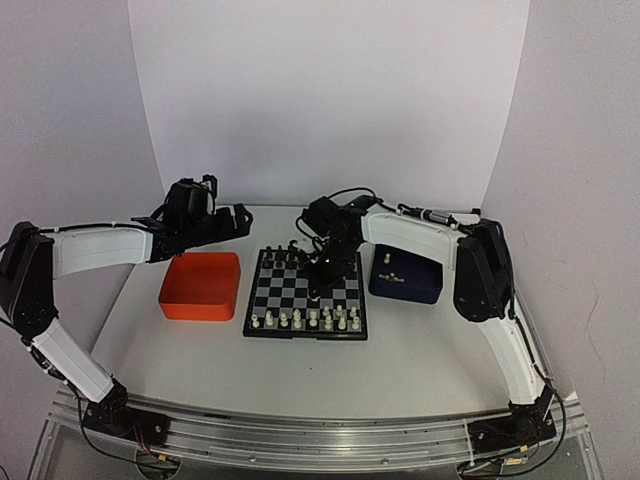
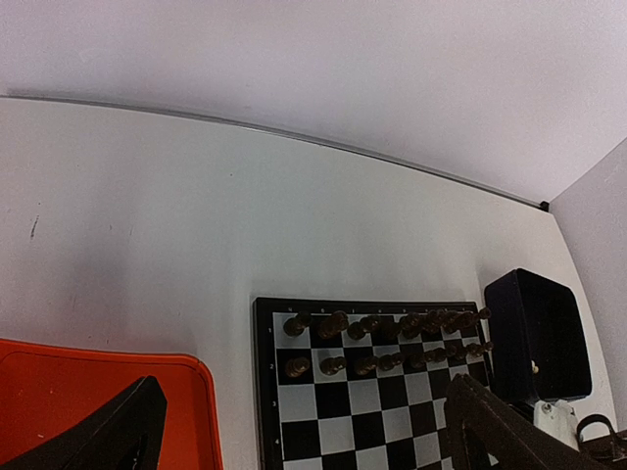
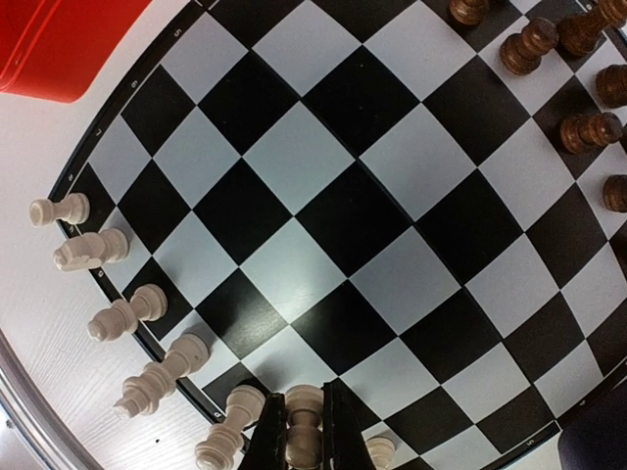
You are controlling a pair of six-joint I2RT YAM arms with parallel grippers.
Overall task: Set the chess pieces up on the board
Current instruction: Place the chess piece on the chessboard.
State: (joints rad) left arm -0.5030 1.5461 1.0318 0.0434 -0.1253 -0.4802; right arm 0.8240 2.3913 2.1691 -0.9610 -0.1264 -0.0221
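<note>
The board point(image 1: 290, 292) lies mid-table, a row of cream-white chess pieces point(image 1: 305, 320) along its near edge. My right gripper point(image 1: 320, 283) hangs over the board's right half. In the right wrist view this gripper point(image 3: 305, 399) is shut on a cream-white pawn point(image 3: 304, 436), held just above the near rows, with other white pieces point(image 3: 125, 315) standing along the board point(image 3: 323, 166) rim to its left. My left gripper point(image 1: 243, 222) hovers open behind the orange tray; its fingers point(image 2: 118, 431) stand wide apart with nothing between them, left of the board's point(image 2: 353, 392) far left corner.
Dark pieces point(image 2: 392, 343) fill the board's two far rows. An orange tray point(image 1: 200, 286) sits left of the board. Right of the board, a dark blue tray point(image 1: 410, 285) has a white piece point(image 1: 390, 262) in it. White walls enclose the table.
</note>
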